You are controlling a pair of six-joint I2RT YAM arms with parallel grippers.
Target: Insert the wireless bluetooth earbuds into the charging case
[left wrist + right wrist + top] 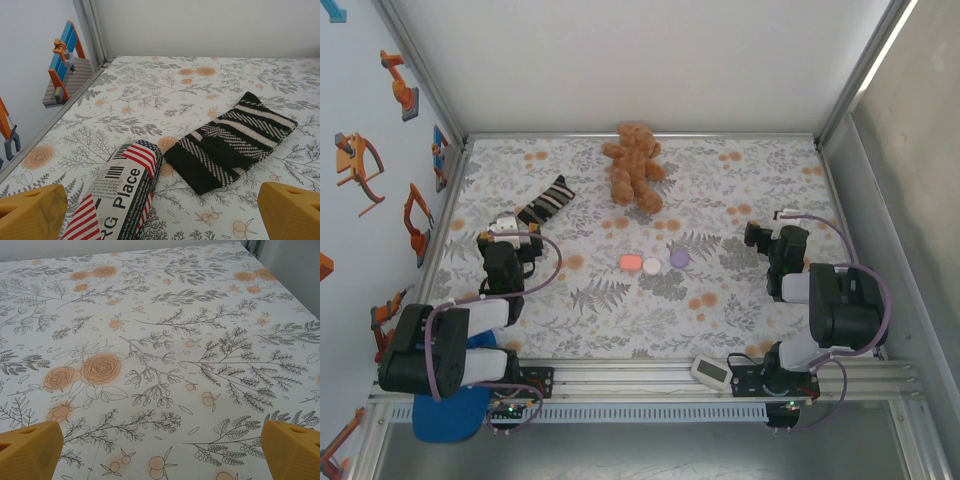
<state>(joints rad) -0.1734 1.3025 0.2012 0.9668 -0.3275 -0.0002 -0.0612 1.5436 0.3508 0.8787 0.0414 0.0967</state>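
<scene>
Yellow-tipped, the left gripper [512, 236] and the right gripper [761, 237] both stand spread wide and hold nothing. Between them, at the centre of the floral mat [740, 300], the earbud items lie in a left-to-right row: a salmon-pink piece [631, 262], a white piece [652, 265] and a lilac piece [679, 258]. Buds cannot be told from cases at this size. The lilac end lies nearer the right arm. Farther off lie a striped sock [548, 200] and a teddy bear [634, 165].
</scene>
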